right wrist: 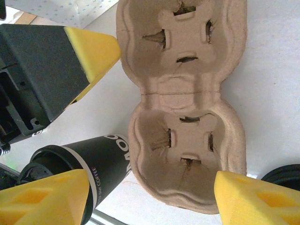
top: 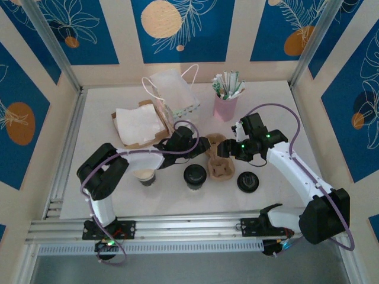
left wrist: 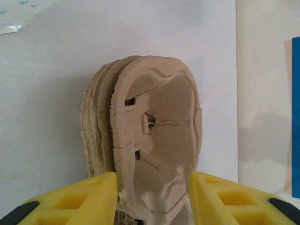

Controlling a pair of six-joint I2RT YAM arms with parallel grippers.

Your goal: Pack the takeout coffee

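The lidded coffee cup (top: 195, 176) stands near the front of the worktop (top: 172, 201), just beside the cardboard cup carrier (top: 217, 161). The right gripper (right wrist: 152, 180) has its jaws wide open astride one end of the carrier, holding nothing. The left gripper (left wrist: 153, 180) has its jaws either side of the opposite end; I cannot tell whether they pinch it.

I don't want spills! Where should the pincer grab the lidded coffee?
Probably the dark paper side of the takeout coffee, below the lid, coming level from the near side: it stands upright, and the cup carrier crowds its far right.
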